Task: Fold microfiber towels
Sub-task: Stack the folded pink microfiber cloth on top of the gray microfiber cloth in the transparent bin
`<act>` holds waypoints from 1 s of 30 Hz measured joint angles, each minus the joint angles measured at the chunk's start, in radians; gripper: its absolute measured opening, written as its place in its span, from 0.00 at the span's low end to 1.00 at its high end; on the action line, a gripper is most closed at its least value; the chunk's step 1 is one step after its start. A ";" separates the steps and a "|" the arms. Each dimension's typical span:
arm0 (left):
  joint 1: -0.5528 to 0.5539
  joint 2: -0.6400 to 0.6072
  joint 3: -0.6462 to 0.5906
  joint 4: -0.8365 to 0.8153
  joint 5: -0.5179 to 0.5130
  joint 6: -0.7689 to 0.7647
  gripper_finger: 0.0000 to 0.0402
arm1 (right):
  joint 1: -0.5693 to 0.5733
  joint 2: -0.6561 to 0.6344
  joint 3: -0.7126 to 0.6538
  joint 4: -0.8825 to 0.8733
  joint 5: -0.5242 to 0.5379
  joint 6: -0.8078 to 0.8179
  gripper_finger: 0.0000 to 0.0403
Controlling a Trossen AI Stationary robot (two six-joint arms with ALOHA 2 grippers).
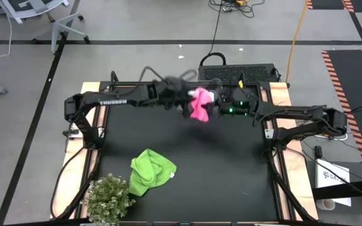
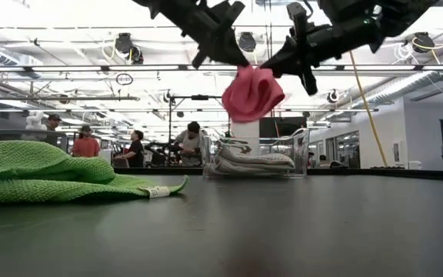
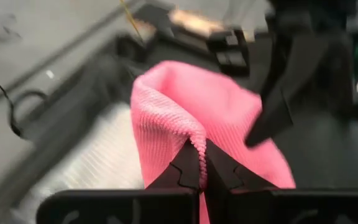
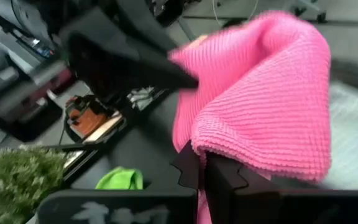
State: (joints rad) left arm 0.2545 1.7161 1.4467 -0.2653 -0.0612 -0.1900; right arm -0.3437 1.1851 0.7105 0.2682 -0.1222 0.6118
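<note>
grippers are both pinching the pink towel point(image 1: 199, 104) in mid-air, above the far middle of the table point(image 1: 231, 176). the left gripper point(image 3: 199, 163) is clamping fully shut on one edge; the right gripper point(image 4: 201, 167) is clamping fully shut on another part — the cloth is hanging bunched between them. to do this step well, i am judging that the two pinch points should be travelling side by side until the cloth is hanging over the clear bin, then lowering it onto the cloths inside. counting: one pink towel, one green towel point(image 1: 149, 171) lying crumpled near the plant point(image 1: 109, 199), one clear bin point(image 2: 254, 156) holding white cloths — their number is not showing.
</note>
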 joint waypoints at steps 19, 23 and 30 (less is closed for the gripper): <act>0.233 0.051 0.074 -0.034 0.123 -0.004 0.00 | -0.352 0.164 0.377 -0.464 -0.143 -0.238 0.00; 0.223 0.100 0.073 -0.023 0.143 -0.008 0.01 | -0.326 0.234 0.377 -0.468 -0.141 -0.233 0.00; 0.223 0.135 0.072 -0.029 0.158 -0.028 0.01 | -0.273 0.320 0.377 -0.469 -0.140 -0.190 0.00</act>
State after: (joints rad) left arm 0.4775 1.8510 1.5185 -0.2947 0.0971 -0.2177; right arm -0.6167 1.5050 1.0870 -0.2006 -0.2621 0.4220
